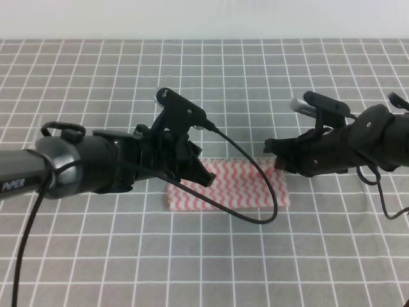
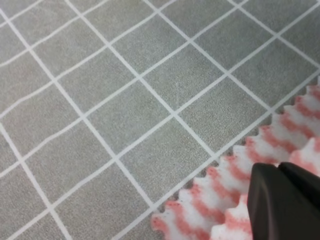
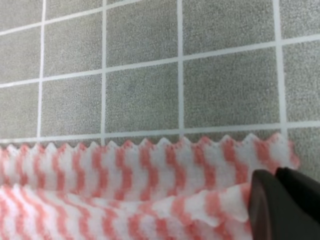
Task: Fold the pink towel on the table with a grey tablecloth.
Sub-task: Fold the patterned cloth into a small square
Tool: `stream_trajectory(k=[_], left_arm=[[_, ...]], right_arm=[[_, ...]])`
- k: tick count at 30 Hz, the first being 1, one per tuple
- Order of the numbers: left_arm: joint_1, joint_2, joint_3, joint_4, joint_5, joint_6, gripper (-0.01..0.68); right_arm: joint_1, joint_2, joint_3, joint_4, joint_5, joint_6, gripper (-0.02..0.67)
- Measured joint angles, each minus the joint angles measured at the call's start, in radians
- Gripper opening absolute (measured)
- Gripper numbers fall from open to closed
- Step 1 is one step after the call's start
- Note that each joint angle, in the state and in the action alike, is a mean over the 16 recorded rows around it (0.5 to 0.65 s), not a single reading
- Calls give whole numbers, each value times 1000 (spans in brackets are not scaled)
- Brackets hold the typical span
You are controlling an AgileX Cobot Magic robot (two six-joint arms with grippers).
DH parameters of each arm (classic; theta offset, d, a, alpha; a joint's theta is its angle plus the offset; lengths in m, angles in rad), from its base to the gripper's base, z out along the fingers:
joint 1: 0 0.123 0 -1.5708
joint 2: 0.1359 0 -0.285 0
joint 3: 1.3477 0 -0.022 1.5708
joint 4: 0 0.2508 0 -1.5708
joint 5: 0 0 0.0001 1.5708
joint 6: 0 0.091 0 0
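- Presently, the pink towel (image 1: 236, 187) lies on the grey tablecloth (image 1: 255, 83), between the two grippers, already doubled into a strip.
- Risk: the upper layer could slip off one corner if either pinch is shallow; the fold would then land skewed.
- Risk: uneven travel of the two arms could twist the cloth or drag the lower layer.
- Left gripper (image 1: 203, 176): its fingers (image 2: 282, 200) are pressed together at the towel's corner directly beneath it, seemingly pinching the cloth.
- Right gripper (image 1: 273, 153): its fingers (image 3: 285, 200) are closed on a lifted edge just in front of it, with the lower layer flat beyond.
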Motion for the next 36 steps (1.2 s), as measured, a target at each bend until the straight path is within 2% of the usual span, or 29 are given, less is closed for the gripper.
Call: stream_trajectory(k=[6,14,22,30,36], left_arm=[[0,0,0,0,8,0,-3],[0,1,0,-1,5,9,-3],[0,-29,0,-4,-89,44,-3],[0,-76,8,-8,-133,9,-4],[16,-97,42,-8,-31,-81,-4]], right_arm=[[0,0,0,15,-11,0,19],[0,0,0,30,-44,0,110],[0,-14,-2,36,-54,-1,168],[3,-29,-35,36,60,-18,91],[11,-27,-68,33,155,-36,21]])
